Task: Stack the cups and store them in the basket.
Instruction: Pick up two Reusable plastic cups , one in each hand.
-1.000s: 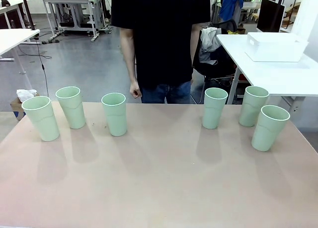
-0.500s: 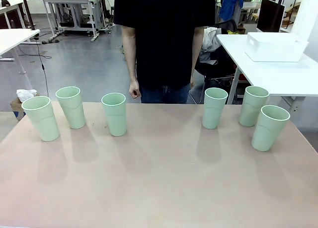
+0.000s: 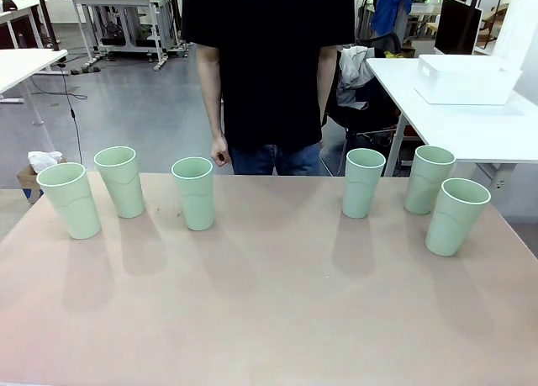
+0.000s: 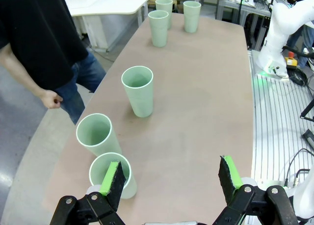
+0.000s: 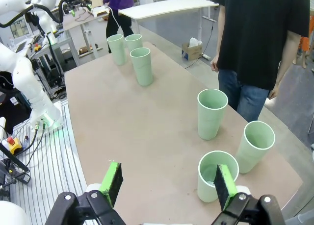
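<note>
Cups (image 3: 194, 194) untouched; both jaws wide, empty.

Light was bright and even; cups (image 3: 193, 193) threw soft shadows across the table (image 3: 277, 319). Wrist views bowed at their edges.

I saw the left gripper (image 4: 170, 162) and right gripper (image 5: 168, 166) as black linkages with green pads (image 4: 229, 170) and silver pivot bolts (image 4: 244, 188), a white arm (image 4: 277, 29) with rounded links, and the person (image 3: 269, 83) in a black short-sleeved tee (image 3: 277, 33) and blue jeans (image 3: 276, 160).
</note>
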You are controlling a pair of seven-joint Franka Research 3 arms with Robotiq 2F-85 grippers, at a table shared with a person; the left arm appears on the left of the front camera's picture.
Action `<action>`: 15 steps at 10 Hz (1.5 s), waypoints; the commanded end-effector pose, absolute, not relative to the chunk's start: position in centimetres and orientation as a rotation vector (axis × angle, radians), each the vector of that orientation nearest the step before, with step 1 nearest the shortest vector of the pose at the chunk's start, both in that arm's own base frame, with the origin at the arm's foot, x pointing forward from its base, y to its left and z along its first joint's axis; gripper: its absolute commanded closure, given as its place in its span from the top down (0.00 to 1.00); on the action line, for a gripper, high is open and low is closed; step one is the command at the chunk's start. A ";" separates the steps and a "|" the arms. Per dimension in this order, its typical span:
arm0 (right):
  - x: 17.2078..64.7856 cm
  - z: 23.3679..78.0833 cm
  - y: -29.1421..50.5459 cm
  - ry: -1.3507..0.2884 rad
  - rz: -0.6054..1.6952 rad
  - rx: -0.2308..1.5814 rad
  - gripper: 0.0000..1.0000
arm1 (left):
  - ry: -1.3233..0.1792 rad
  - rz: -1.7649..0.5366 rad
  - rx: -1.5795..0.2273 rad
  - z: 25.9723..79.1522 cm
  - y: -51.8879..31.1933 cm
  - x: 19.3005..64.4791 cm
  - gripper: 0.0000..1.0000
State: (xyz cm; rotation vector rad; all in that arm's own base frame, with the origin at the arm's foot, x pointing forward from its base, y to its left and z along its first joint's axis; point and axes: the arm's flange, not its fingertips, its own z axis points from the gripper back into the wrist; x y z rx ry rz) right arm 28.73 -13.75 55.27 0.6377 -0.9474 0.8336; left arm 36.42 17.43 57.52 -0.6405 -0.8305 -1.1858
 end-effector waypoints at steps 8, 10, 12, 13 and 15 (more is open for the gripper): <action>29.1 55.6 -13.8 -0.973 0.852 0.640 1.00 | -0.841 -1.194 -0.646 57.6 17.5 36.4 1.00; 29.1 55.6 -13.8 -0.973 0.852 0.640 1.00 | -0.841 -1.194 -0.646 57.6 17.5 36.4 1.00; 29.1 55.6 -13.8 -0.973 0.852 0.640 1.00 | -0.841 -1.194 -0.646 57.6 17.5 36.4 1.00; 28.7 55.3 -13.7 -0.947 0.835 0.639 1.00 | -0.831 -1.186 -0.640 57.5 17.4 36.4 1.00; 35.0 55.9 -14.5 -0.926 0.818 0.714 1.00 | -0.764 -1.192 -0.668 57.9 18.8 41.7 1.00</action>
